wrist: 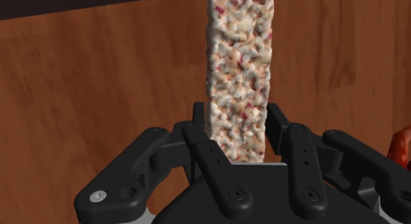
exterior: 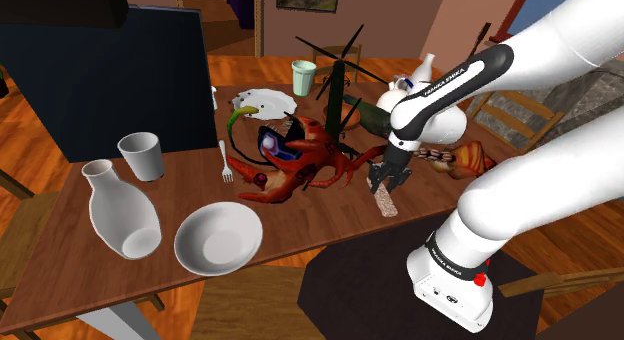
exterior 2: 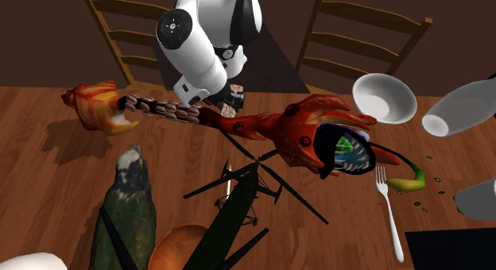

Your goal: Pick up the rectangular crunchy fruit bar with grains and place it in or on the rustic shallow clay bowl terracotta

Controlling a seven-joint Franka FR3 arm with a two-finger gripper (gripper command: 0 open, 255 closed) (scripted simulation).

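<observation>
Lying flat on the wooden table (exterior: 180, 188) close to its edge by the stand, the fruit bar (wrist: 238, 71) is a pale, knobbly slab flecked with red. In the wrist view we see its long axis running straight out from the gripper (wrist: 236, 117). The two black fingers sit across its narrow width, one against each long side, near one end. They look closed on it, with no gap we can make out. In the shoulder view the bar (exterior: 386, 202) appears to rest on the wood with the hand (exterior: 388, 180) directly above it, so we judge it gripped but not yet raised.

Because the grip is near one end, most of the bar's length hangs out to one side, and we expect it may droop when it lifts.

The terracotta bowl (exterior 2: 179, 246) lies well apart from the bar. A red claw-limbed creature (exterior: 310, 158) and a dark toy helicopter (exterior 2: 238, 198) sit between them. The carry must therefore rise clear and cross over both, away from the stand.
</observation>
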